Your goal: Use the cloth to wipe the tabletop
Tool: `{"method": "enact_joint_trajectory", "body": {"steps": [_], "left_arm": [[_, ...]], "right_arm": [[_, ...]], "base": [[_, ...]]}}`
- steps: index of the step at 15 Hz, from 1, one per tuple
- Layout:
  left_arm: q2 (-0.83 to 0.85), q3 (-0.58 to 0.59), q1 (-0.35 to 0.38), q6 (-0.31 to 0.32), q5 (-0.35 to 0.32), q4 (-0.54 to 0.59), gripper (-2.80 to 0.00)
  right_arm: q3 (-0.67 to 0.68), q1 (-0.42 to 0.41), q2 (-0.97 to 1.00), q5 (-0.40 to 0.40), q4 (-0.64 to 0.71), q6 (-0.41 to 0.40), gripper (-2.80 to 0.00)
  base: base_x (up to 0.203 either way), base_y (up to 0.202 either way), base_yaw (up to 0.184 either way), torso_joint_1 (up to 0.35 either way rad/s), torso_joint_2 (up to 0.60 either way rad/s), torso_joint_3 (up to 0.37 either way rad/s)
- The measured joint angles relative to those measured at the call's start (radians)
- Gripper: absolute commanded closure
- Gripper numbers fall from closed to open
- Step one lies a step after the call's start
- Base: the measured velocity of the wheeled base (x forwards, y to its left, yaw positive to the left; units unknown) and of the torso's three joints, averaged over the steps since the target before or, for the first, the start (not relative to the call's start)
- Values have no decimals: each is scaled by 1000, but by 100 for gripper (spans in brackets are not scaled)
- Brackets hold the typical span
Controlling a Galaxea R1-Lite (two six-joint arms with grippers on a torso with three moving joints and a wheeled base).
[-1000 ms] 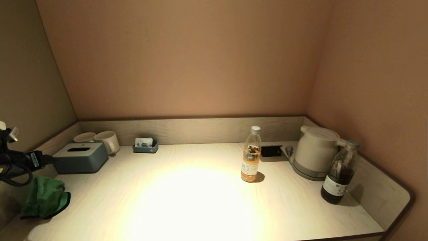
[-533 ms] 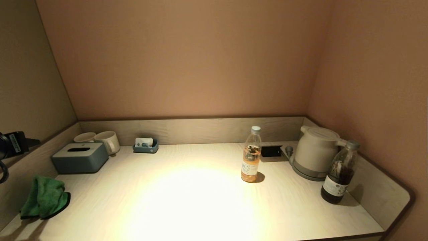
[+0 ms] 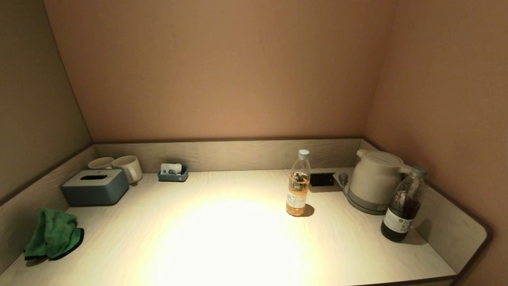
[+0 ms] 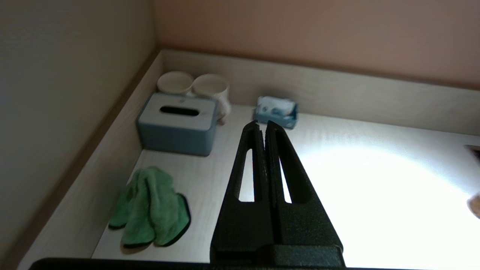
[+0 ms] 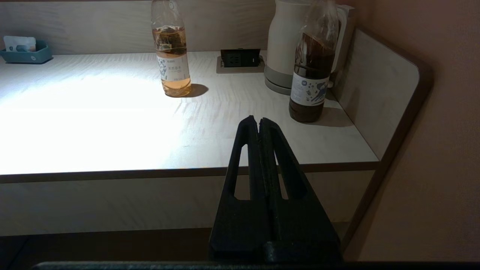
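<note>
Cloth [image 3: 52, 234] lies bunched up in green folds on the tabletop [image 3: 222, 238], in front of the tissue box [image 3: 95, 186] and close to the left side wall. Left gripper [image 4: 261, 125] hangs above the tabletop with its fingers pressed together and holding nothing; the cloth is well apart from it, off to the side. Right gripper [image 5: 254, 120] is parked out past the front edge, near the dark bottle [image 5: 313, 71], fingers together too. From the tissue box across to the pale bottle [image 3: 298, 184] the tabletop is wide and bright
</note>
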Motion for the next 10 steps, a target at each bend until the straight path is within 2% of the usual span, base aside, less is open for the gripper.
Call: {"method": "enact_joint_trajectory", "body": {"steps": [5,10], "left_arm": [[-291,171,-1,-1,-90,8,0],[-464,226,-1,-7,-150,21,0]], "right_arm": [[0,0,0,0,0,0,0],[0,0,0,0,-1,0,0]], "base": [[0,0,0,0,0,0],[0,0,0,0,0,0]]}}
